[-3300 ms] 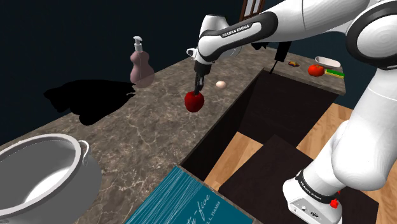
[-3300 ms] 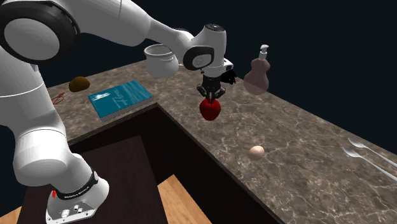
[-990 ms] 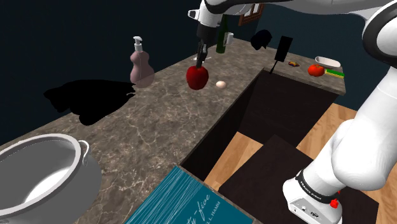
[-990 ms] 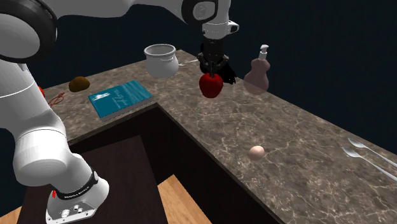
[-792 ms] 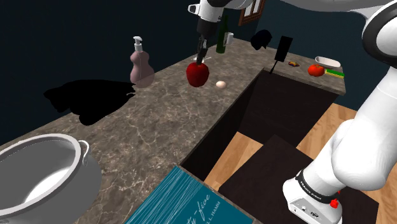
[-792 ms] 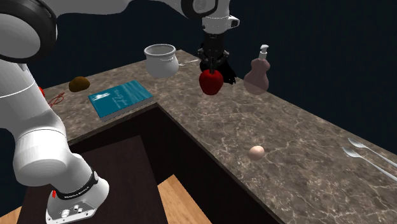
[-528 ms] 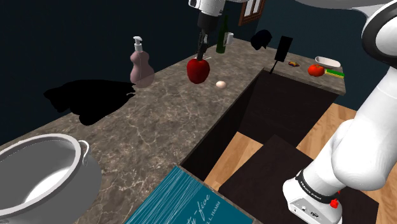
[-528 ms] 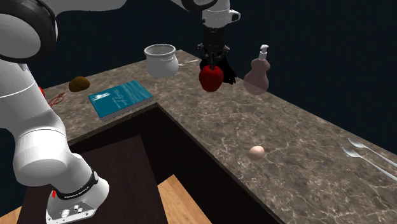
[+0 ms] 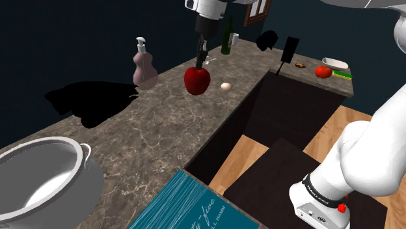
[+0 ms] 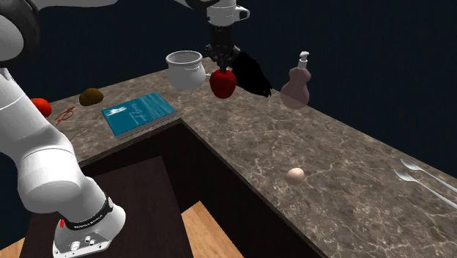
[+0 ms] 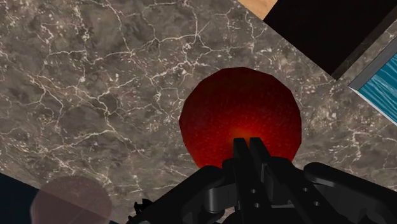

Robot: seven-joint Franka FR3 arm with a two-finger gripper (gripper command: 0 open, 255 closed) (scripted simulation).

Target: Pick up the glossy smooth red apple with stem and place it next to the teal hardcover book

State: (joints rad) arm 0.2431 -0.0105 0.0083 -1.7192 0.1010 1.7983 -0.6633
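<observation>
The glossy red apple point(image 9: 196, 80) hangs high above the brown marble counter point(image 9: 149, 127), held at its top by my black gripper point(image 9: 200, 62), which is shut on it. In the second exterior view the apple point(image 10: 223, 83) and gripper point(image 10: 222, 66) are just to the right of the grey pot. In the wrist view the fingers point(image 11: 249, 153) pinch the apple point(image 11: 239, 114) from above, with marble below. The teal hardcover book point(image 9: 185, 209) lies at the counter's near end; it also shows as the book point(image 10: 137, 112) and a corner of the book point(image 11: 384, 84).
A grey pot point(image 9: 40, 181) stands beside the book. A pinkish soap dispenser point(image 9: 143, 65) and an egg point(image 9: 226, 86) sit on the counter. Forks point(image 10: 421, 179) lie at its far end. A brown lump point(image 10: 91, 96) and a tomato point(image 9: 323, 71) rest elsewhere.
The arm has lifted the apple well above the counter and carried it toward the pot and book end; the grip on it is unchanged.
</observation>
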